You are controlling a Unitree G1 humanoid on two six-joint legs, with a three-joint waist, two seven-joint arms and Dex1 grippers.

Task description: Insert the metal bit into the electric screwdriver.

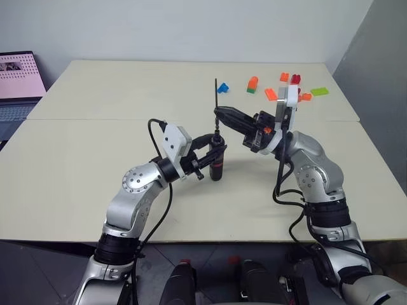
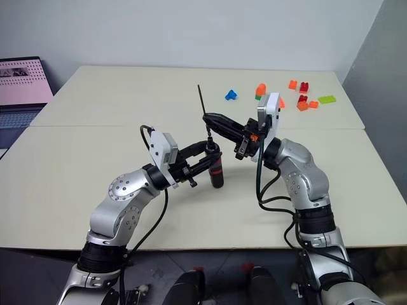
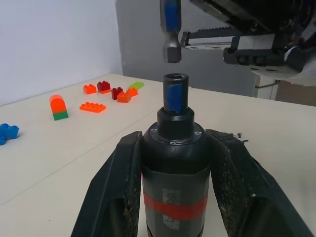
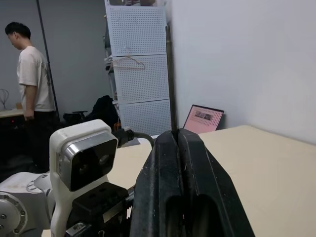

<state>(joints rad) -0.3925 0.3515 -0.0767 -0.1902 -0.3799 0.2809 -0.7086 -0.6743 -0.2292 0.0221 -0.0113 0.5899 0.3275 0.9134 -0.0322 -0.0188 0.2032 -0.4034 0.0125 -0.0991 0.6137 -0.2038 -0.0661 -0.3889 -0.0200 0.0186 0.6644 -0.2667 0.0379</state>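
The electric screwdriver [image 1: 217, 162] is held upright above the table, black with a red band. My left gripper [image 1: 208, 157] is shut on its body from the left. The wrist view shows the screwdriver [image 3: 173, 168] between the two fingers, its blue-marked socket pointing up. My right gripper [image 1: 219, 114] reaches in from the right, shut on the metal bit [image 1: 216, 89], which it holds upright. The lower end of the bit [image 3: 171, 29] hangs just above the socket, almost in line with it and apart from it.
Loose toy bricks lie at the far right of the table: a blue one [image 1: 222, 88], an orange-and-green one [image 1: 252, 84], orange ones [image 1: 271, 94] and a green plate [image 1: 320, 91]. A laptop [image 1: 19, 82] sits at the far left. A person [image 4: 32, 84] stands in the background.
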